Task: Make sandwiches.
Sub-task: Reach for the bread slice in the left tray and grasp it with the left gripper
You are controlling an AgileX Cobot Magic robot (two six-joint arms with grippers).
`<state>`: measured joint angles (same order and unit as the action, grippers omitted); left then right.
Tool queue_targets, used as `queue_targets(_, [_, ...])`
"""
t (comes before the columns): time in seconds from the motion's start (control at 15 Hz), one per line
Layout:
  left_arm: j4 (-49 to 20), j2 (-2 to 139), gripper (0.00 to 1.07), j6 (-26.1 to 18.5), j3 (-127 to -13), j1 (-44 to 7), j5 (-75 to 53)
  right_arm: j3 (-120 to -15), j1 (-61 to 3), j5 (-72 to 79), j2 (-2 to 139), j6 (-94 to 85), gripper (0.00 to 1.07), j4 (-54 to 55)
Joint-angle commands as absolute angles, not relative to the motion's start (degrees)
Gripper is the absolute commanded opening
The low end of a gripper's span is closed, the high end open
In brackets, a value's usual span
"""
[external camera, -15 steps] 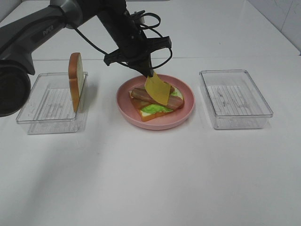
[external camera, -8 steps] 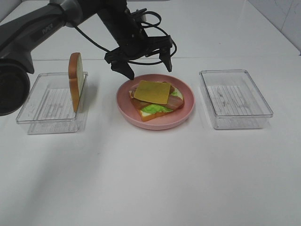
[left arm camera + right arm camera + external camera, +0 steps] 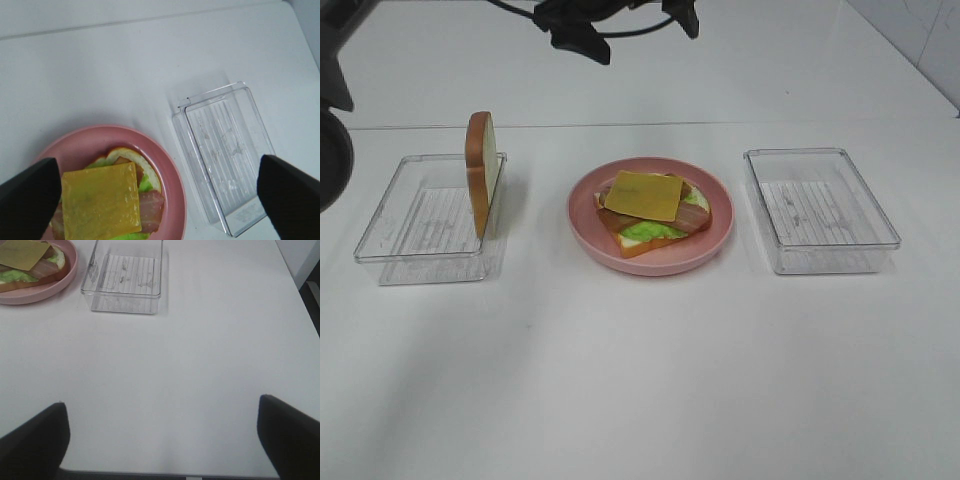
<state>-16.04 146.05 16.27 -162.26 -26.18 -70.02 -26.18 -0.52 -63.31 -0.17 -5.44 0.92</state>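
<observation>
At the centre of the exterior high view, on the white bench [image 3: 640,380], a pink round plate [image 3: 712,240] carries the half-built sandwich: a bread slice [image 3: 638,245] at the bottom with its orange-brown crust facing the camera, ruffled green lettuce [image 3: 650,231] on it, brown bacon strips [image 3: 692,214] across that, and a yellow cheese slice [image 3: 644,194] lying flat on top, slightly skewed to the stack. Left of the plate a clear tray [image 3: 425,222] holds the second bread slice [image 3: 480,184], which stands upright on its edge against the tray's right wall, crust toward the camera. Right of the plate sits a second clear tray [image 3: 820,208], with only its ribbed floor showing.

Along the top edge of that view, above and behind the plate, the left gripper [image 3: 625,25] hangs well clear of the food, its dark fingers [image 3: 582,42] spread wide and holding nothing. The left wrist view looks down past both fingertips onto the cheese [image 3: 101,204], the plate rim [image 3: 172,172] and the right-hand tray [image 3: 225,155]. The right gripper [image 3: 162,440] shows only in the right wrist view, its fingers [image 3: 32,442] likewise wide apart over bare bench, with the plate [image 3: 60,282] and tray [image 3: 125,277] far off in the upper left of that frame.
</observation>
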Motion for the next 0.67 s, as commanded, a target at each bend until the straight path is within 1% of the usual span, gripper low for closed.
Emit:
queue_targets(0.07, [-12.1,141.2,1.01,15.9,-162.7,-26.4,-75.5,-26.0,-0.3,-63.0,-1.9,-5.8,0.99,0.7])
queue_targets(0.33, [-5.7,134.5,1.01,14.4,-162.7,-26.4,-75.5,-26.0,-0.3,-63.0,-1.9,-5.8,0.99,0.7])
queue_targets(0.47, [-4.5,132.7,1.01,14.0,-162.1,-26.4,-75.5,-26.0,-0.3,-63.0,-1.9,-5.8,0.99,0.7])
queue_targets(0.6, [-1.3,127.8,1.01,13.3,-155.7,-26.4,-75.5,-26.0,-0.3,-63.0,-1.9,-5.8,0.99,0.7])
queue_targets(0.67, [1.5,125.7,1.01,13.2,-151.0,-26.4,-75.5,-26.0,-0.3,-63.0,-1.9,-5.8,0.99,0.7])
